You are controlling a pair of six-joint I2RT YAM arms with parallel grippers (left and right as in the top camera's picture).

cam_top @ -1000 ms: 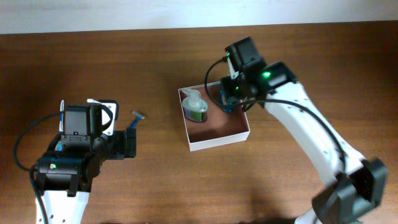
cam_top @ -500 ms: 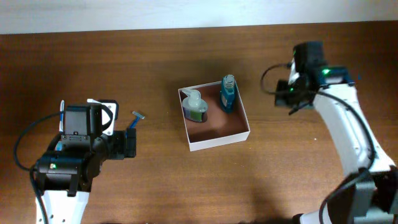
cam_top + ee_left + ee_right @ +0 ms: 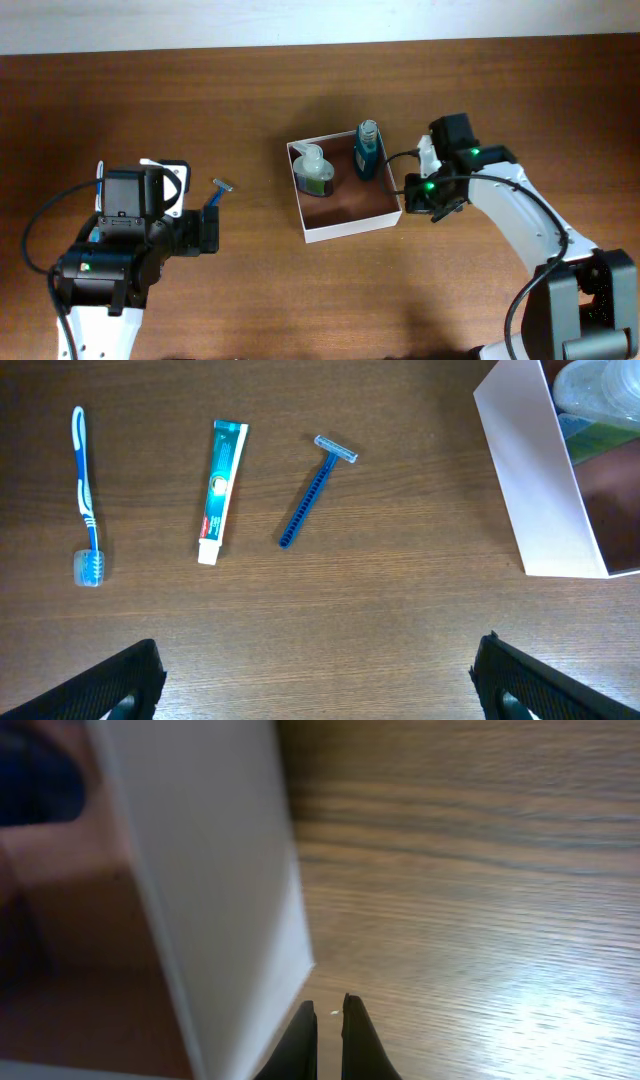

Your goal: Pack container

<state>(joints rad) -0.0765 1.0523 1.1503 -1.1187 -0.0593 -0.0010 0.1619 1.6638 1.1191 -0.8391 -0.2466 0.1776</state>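
The container [image 3: 352,227] is a shallow white-walled box with a reddish-brown floor at the table's middle. A clear bottle with green contents [image 3: 313,172] stands in its far left part and a blue bottle [image 3: 365,152] in its far right corner. My right gripper [image 3: 412,195] is shut and empty, low beside the outside of the right wall. In the right wrist view its fingertips [image 3: 325,1025] sit next to the white wall [image 3: 220,870]. My left gripper [image 3: 320,695] hangs wide open over bare wood, left of the container [image 3: 545,490].
A blue razor [image 3: 315,490], a toothpaste tube [image 3: 222,490] and a blue toothbrush [image 3: 85,500] lie in a row on the table left of the container. From overhead the razor [image 3: 222,188] and parts of the toothbrush show beside the left arm.
The right gripper let go of the blue bottle in the container, drew away to the right, shut, and came down beside the container's right wall. The left arm has not moved.
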